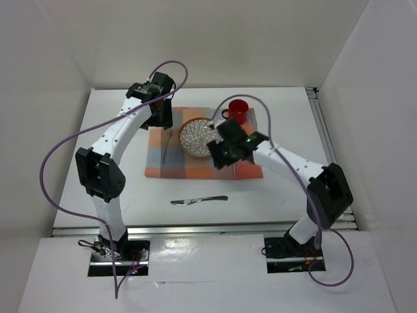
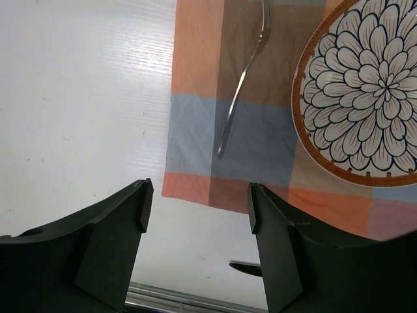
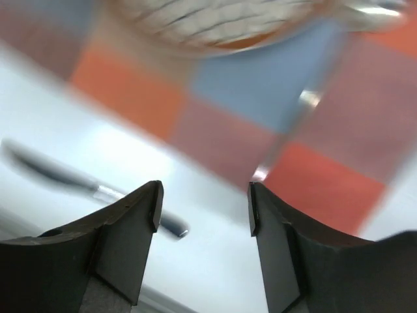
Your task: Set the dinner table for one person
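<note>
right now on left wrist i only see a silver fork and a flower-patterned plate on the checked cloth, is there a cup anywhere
observer: yes, a red mug stands on the far right corner of the orange-and-blue-grey checked cloth, beyond the flower-patterned plate
operator: where's the knife
observer: the silver table knife lies on the bare white table, nearer the arms than the cloth, not on it
operator: and the right gripper
observer: the right gripper is open and empty, over the cloth's near edge
</note>
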`<state>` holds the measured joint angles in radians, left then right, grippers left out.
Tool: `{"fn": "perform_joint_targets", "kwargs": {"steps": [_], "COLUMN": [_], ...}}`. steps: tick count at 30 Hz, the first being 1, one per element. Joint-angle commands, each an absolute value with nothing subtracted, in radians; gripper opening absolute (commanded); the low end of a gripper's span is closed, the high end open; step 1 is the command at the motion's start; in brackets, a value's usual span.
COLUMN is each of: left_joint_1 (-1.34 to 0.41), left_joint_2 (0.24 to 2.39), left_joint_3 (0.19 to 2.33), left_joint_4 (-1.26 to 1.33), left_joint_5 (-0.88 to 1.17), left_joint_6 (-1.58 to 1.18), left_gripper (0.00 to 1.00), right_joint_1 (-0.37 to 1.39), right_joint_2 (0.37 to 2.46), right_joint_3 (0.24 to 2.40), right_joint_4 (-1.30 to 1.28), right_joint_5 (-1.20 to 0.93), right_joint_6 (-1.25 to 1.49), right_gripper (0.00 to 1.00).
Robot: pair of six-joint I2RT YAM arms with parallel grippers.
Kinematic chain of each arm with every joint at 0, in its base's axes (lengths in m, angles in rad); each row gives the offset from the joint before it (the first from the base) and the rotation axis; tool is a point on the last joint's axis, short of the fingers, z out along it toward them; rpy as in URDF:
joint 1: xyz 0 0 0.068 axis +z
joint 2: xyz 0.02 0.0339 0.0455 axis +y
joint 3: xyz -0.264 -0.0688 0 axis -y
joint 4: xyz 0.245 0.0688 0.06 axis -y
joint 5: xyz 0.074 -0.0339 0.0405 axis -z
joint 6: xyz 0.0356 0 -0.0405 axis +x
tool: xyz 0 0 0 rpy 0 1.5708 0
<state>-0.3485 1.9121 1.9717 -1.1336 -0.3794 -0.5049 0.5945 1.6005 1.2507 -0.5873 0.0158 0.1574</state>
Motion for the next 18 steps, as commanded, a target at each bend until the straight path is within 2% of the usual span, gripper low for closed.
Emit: {"fn": "perform_joint_targets", "kwargs": {"steps": [1,5,9,18], "left_joint_1": [-0.351,-0.351,-0.351,-0.342], "left_joint_2": [1.845,1.822,1.798,1.793], "left_joint_3": [2.019,2.039,2.014,1.993], "left_joint_4": [-1.163,-1.198,-1.184,-1.181], "left_joint_5": [-0.446,-0.491,-0.491,-0.514], "left_joint_6": [-0.54,-0.592,-0.592,-0.592], "left_gripper": [0.77,0.77,0.77,0.77], "right_joint_1": [0.767,0.883,0.943,0.956], "right_joint_2": [1.589,1.627,1.709,1.766], "right_joint_3": [1.145,1.135,1.175,1.17], "right_joint_4": [-0.56,-0.549,-0.58,-0.569], "right_joint_5": [0.017,0.005,0.049,-0.035], "right_joint_6": [0.008,-0.012,-0.063,-0.166], "right_gripper": [0.63,0.59,0.68,0.65]}}
